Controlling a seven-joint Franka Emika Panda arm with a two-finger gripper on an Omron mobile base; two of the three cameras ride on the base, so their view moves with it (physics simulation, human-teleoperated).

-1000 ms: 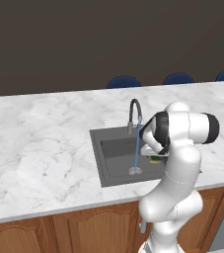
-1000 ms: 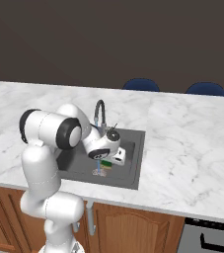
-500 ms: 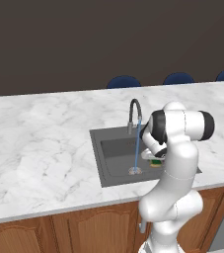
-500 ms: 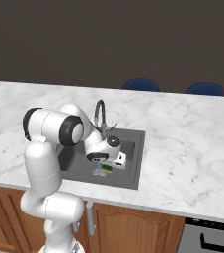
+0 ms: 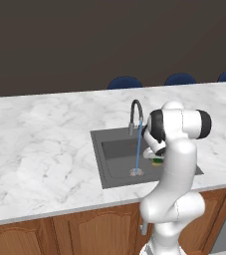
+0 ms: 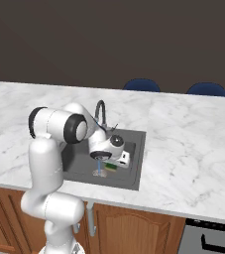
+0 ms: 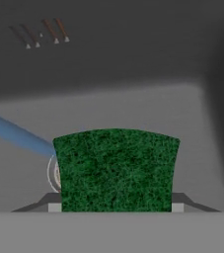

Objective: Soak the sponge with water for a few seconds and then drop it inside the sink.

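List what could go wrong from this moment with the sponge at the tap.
1. The sponge sits beside the water, not clearly under it, so it may stay dry.
2. The pincer, shut on the sponge, hangs near the sink's right side; a release there might land on the rim.
3. The faucet stands close to the wrist, so a swing could clip it.

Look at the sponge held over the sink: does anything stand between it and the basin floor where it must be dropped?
Nothing visible does. The gripper holds the sponge above the sink, beside the water. Below it lies bare basin floor, with the drain partly hidden behind the sponge.
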